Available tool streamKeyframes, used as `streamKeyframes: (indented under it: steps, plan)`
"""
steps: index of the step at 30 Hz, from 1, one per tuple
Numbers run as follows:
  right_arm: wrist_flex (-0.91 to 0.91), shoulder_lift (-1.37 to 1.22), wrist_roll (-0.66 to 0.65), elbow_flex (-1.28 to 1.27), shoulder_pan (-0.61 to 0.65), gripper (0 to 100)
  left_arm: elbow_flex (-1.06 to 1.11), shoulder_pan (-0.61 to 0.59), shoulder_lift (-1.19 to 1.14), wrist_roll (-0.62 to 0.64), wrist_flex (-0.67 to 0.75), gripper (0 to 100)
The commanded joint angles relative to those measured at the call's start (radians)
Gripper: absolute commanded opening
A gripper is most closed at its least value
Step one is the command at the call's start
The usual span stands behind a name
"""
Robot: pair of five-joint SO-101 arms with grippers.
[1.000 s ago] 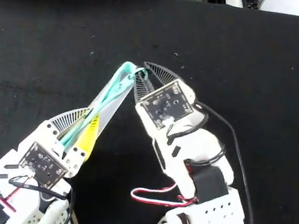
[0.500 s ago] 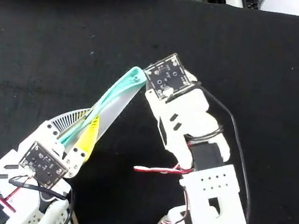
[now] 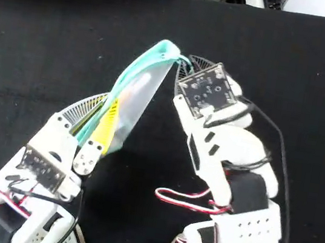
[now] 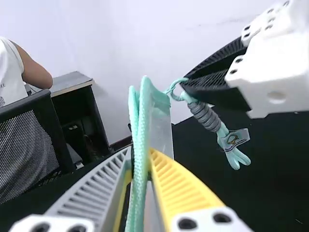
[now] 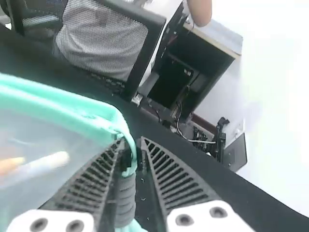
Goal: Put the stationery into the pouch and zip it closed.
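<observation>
High view: stationery is in, zip looks nearly or fully drawn.
My left end effector (image 3: 99,118) is clamped on the near end of the translucent pouch with mint-green zip tape (image 3: 135,90), held above the black desk (image 3: 41,30). My right end effector (image 3: 183,66) is pinched on the grey corded zip pull (image 4: 206,117) at the far end. Pen-like stationery (image 5: 43,162) lies inside. Judged left: confirm closure, which I cannot tell.
</observation>
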State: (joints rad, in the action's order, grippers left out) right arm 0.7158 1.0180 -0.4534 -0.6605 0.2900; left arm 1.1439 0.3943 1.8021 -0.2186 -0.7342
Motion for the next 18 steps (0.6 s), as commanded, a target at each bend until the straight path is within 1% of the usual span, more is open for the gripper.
streamKeyframes:
  steps: [1,4,9,12,16,18]
  plan:
    - [0.043,0.024,-0.002,0.091,0.035,1.2,0.036,-0.013,0.012,0.04,0.066,3]
    - [0.068,0.022,-0.002,0.073,0.114,1.2,0.139,-0.015,0.012,0.086,0.063,3]
    - [0.071,0.024,-0.002,0.022,0.178,1.2,0.246,-0.018,0.012,0.084,0.049,3]
    - [0.069,0.024,-0.002,0.018,0.189,1.2,0.222,-0.018,0.014,0.084,-0.049,4]
    - [0.064,0.022,-0.002,0.019,0.213,1.2,0.124,-0.018,0.014,0.091,-0.226,12]
    - [0.052,0.022,-0.002,0.015,0.233,1.2,0.064,-0.012,0.014,0.091,-0.288,13]
